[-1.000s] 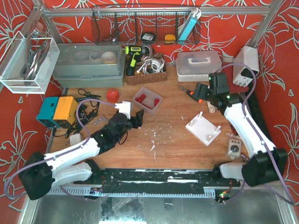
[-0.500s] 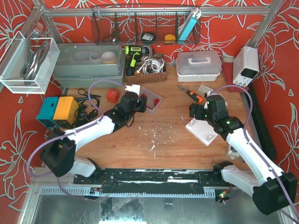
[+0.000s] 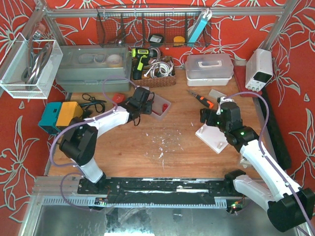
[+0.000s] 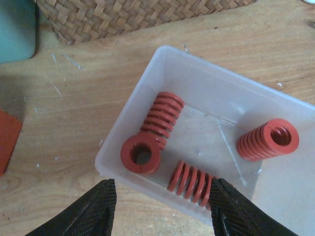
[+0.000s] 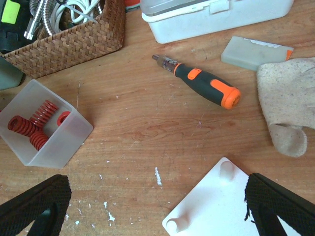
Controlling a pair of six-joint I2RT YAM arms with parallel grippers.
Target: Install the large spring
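Left gripper (image 4: 162,191): fingers spread wide, nothing between them, poised over the near rim of the translucent bin (image 4: 197,73). Four red springs lie in the bin. Two are at the left, one on its side, the other with its open end towards me. Two more springs (image 4: 268,140) sit apart from them, one right, one close to my right finger.

Right gripper (image 5: 156,179): also released and empty, over the wooden tabletop at the far corner of the white peg plate (image 5: 216,206). An orange-and-black screwdriver (image 5: 206,86) lies beyond the plate, a beige cloth (image 5: 288,98) to its right and a wicker basket (image 5: 69,44) at far left.
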